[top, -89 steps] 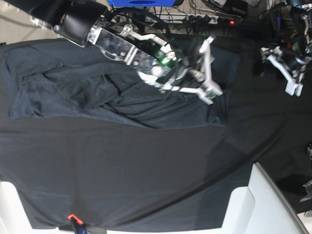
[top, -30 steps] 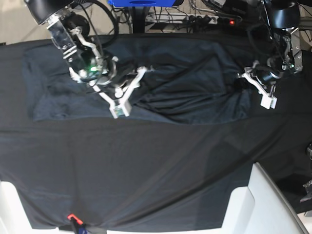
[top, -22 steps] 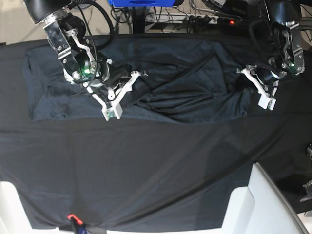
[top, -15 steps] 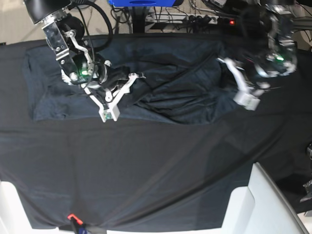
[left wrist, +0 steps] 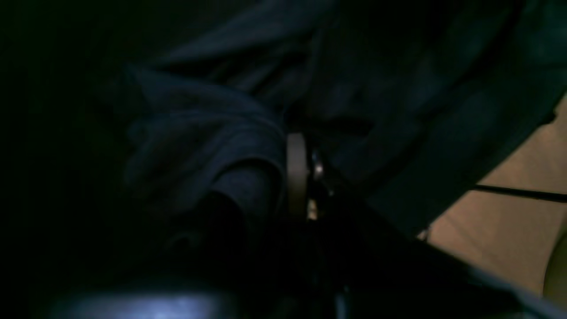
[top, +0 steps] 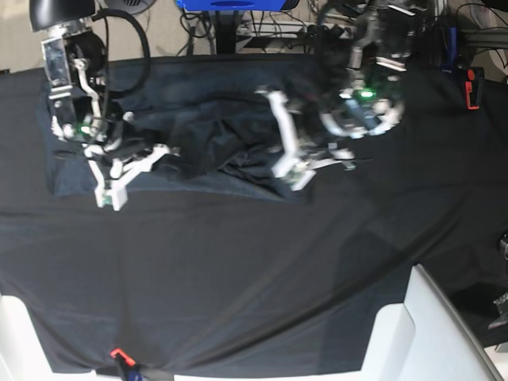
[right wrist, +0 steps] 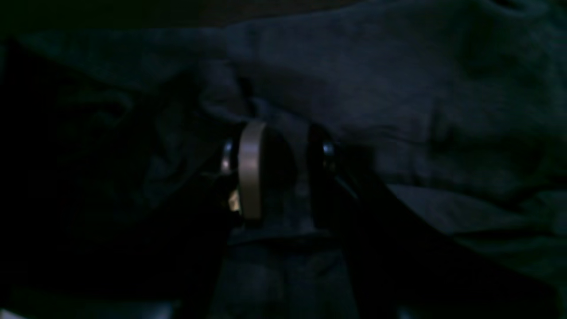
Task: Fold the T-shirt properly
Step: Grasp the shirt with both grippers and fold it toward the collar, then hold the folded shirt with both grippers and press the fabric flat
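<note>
The dark grey T-shirt (top: 214, 127) lies bunched and wrinkled across the back of the table, its right side drawn in toward the middle. My left gripper (top: 292, 176) is at the shirt's front right edge with its jaws together on the cloth. In the left wrist view the gripper (left wrist: 305, 150) shows bunched T-shirt fabric (left wrist: 199, 133) against its pale finger. My right gripper (top: 107, 194) is at the shirt's front left part, jaws apart. In the right wrist view this gripper (right wrist: 283, 146) has its fingers apart over the T-shirt (right wrist: 398, 88).
A black tablecloth (top: 238, 262) covers the table. White panels stand at the front right (top: 432, 333) and front left (top: 16, 333). An orange clip (top: 117, 353) is on the front edge. Cables and a power strip (top: 341, 32) lie behind the table.
My left gripper has swept from the right side toward the middle, pulling the shirt's right edge with it. My right gripper has moved left and slightly forward without cloth.
</note>
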Robot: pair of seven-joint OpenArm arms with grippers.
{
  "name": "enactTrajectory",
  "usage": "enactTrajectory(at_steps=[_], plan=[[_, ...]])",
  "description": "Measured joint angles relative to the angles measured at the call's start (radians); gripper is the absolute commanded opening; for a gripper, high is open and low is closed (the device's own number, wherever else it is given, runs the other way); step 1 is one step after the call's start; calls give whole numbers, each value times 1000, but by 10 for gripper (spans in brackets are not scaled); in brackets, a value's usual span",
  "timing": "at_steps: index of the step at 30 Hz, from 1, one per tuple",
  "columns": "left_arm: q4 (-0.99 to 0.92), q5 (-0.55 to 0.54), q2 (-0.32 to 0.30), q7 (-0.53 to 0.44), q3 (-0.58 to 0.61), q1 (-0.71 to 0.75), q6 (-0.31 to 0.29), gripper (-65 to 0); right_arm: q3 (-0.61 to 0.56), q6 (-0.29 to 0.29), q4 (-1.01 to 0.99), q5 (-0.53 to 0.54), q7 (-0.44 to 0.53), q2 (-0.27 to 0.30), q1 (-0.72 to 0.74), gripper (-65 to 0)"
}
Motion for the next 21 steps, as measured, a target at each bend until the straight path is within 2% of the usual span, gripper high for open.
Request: enactTrajectory(at_steps=[4,6,13,21], plan=[[-41,3,43,64,64,-66,29,-650,71,100,3,0,-1,-6,-12,-504],[-76,8,63,72,94,-98,47,-650,106,103,3,-2,1,-5,-26,-504],[-181,11,116,78,162,-152,45,-650,177,110,3,0,-2,-6,-39,-504],[-257,11,148,76,192,-177,45,-650,182,111,3,-1,-1,-5,-42,-504]])
